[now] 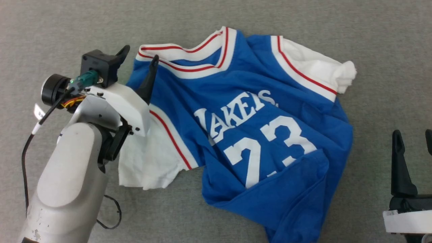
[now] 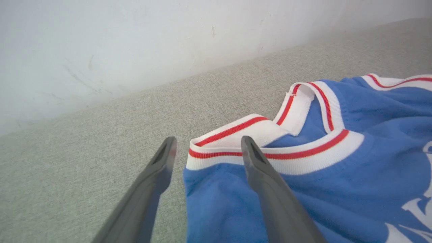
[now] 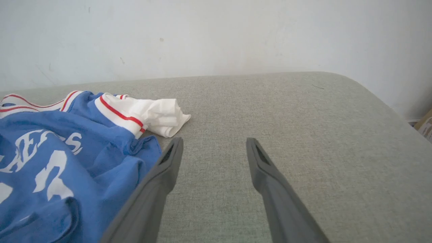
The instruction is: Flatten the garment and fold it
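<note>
Low on the garment (image 1: 236, 77), a flap (image 1: 290, 195) over the number (image 1: 252, 165) (digits half-hidden)

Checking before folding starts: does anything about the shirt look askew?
Yes. The garment lies rumpled: its lower hem is flipped up over the number, and its right-side sleeve is bunched. No damage shows.

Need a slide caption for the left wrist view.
Open left gripper at the striped collar of a blue jersey lying on a grey cloth surface.
</note>
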Robot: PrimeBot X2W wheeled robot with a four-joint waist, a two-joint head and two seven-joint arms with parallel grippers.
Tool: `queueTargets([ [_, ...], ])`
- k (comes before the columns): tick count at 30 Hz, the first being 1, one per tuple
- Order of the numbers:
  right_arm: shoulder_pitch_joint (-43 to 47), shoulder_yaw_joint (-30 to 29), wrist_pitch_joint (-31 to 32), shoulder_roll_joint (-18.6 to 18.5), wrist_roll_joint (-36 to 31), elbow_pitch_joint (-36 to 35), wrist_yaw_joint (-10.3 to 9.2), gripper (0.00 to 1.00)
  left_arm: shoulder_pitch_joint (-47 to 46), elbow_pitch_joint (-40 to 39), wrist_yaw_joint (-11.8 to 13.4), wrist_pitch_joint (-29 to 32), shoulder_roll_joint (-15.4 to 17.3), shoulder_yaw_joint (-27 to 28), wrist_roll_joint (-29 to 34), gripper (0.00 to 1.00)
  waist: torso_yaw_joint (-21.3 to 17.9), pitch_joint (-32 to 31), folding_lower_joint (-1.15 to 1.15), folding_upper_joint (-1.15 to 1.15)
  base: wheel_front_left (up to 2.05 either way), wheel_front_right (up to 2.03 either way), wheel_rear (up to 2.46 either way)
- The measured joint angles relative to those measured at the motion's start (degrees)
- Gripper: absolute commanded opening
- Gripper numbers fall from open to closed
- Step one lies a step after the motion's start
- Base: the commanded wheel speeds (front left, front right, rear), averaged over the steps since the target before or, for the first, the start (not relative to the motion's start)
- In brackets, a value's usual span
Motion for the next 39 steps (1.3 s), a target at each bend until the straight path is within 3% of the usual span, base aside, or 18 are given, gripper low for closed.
queueTargets([
  [6,-0.23,0.1,0.7,0.01,-0.07,0.47,0.01,1.0,4.44,-6.59,2.71,-0.87,-1.13,2.86,-3.6,1.0,2.27,-1.82,-0.01,0.0,0.0,0.0,0.0],
  [12,0.34,0.22,1.12,0.0,0.04,1.02,0.01,1.0,18.9,-21.13,8.24,5.27,1.74,6.61,-5.3,1.0,4.18,-5.26,-0.02,0.0,0.0,0.0,0.0],
  [15,0.49,0.31,1.12,0.01,0.15,1.2,0.01,1.0,25.89,-25.08,9.79,8.1,1.4,6.12,-6.49,1.0,5.39,-6.03,-0.03,0.0,0.0,0.0,0.0],
  [26,-0.15,1.29,1.7,0.02,-0.38,1.24,0.01,1.0,29.15,-20.43,9.95,14.75,0.42,1.67,-8.13,1.0,6.11,-4.2,-0.01,0.0,0.0,0.0,0.0],
  [34,-0.31,0.97,1.67,0.01,-0.4,1.46,0.01,1.0,27.38,-19.76,9.4,21.35,0.85,2.78,-14.13,1.0,4.15,-2.73,-0.03,0.0,0.0,0.0,0.0],
  [35,-0.31,1.03,1.63,0.01,-0.4,1.51,0.01,1.0,27.19,-19.76,9.16,22.06,1.04,2.85,-14.97,0.41,3.94,-2.56,-0.02,0.0,0.0,0.0,0.0],
  [36,-0.31,1.11,1.62,0.01,-0.4,1.58,0.01,1.0,27.07,-19.78,8.61,22.49,1.46,2.87,-15.36,0.0,3.74,-2.41,-0.02,0.0,0.0,0.0,0.0],
  [39,-0.35,1.34,1.6,0.01,-0.4,1.79,0.01,1.0,26.44,-19.7,6.92,23.16,2.46,2.53,-15.56,0.0,3.24,-2.14,-0.02,0.0,0.0,0.0,0.0],
])
